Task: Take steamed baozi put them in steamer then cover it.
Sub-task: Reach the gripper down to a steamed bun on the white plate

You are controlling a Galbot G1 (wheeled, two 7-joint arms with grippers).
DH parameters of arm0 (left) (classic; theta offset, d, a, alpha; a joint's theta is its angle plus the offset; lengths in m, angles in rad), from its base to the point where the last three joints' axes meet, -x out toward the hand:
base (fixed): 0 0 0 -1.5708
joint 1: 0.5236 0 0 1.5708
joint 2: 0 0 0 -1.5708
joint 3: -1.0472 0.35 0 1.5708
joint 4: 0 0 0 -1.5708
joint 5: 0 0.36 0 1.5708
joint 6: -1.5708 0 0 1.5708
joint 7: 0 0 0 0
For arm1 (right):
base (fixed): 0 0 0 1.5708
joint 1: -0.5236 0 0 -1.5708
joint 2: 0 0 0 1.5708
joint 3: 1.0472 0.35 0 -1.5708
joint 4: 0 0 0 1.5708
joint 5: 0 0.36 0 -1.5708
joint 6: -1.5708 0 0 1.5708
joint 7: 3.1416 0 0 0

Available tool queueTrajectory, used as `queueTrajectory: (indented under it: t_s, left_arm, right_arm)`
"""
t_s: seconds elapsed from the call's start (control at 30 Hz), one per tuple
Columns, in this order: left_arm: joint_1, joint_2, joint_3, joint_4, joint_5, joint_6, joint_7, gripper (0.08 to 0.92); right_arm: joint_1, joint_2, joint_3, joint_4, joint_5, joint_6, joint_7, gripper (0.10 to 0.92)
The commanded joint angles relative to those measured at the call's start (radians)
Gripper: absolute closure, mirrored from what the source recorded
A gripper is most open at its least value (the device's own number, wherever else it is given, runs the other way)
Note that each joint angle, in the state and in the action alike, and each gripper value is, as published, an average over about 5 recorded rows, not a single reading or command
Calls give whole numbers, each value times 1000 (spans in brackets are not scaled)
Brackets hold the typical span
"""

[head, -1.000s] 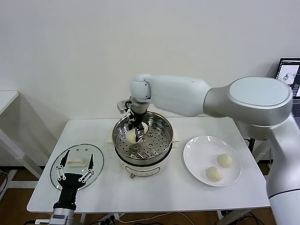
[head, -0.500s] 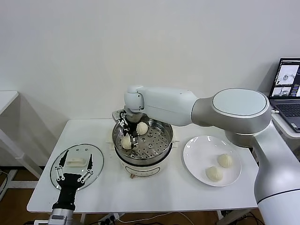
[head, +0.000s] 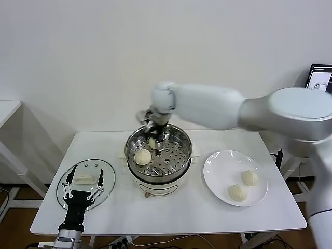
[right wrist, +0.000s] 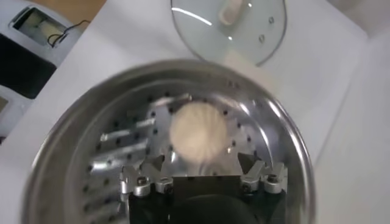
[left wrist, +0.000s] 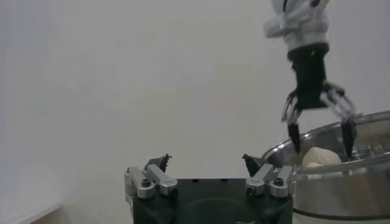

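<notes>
Right end effector (head: 154, 136) hangs open above, apparently clear of, steamer (head: 179, 168) baozi (head: 143, 156).

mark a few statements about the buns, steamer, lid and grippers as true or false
1. Two baozi lie on the white plate. True.
2. The cover sits on the steamer. False: it lies on the table, left of the steamer.
3. The right gripper is open above the steamer. True.
4. The left gripper clamps a bun. False: it is open, empty, over the cover.
5. The steamer is empty. False: buns lie inside.
</notes>
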Motion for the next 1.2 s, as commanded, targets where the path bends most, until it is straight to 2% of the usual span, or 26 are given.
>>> queueTrajectory:
  t_s: [0.03,0.2,0.37,0.73,1.2]
  left_arm:
    - [-4,3,7,2,1,3,2,177]
    - [3,0,10,-1,6,4,3,177]
    - [14,-6,6,-5,14,4,2,177]
    - [26,-19,4,4,24,0,0,177]
    - [27,-18,4,14,26,-6,0,177]
  right_arm:
    - [95,-448,3,165,-85,65,-153,203]
    - [-24,-589,-19,174,-165,82,-157,203]
    - [-205,-642,16,173,-233,93,-140,203]
    - [-404,-624,111,146,-274,91,-52,203]
    - [-465,-598,143,112,-284,65,7,203]
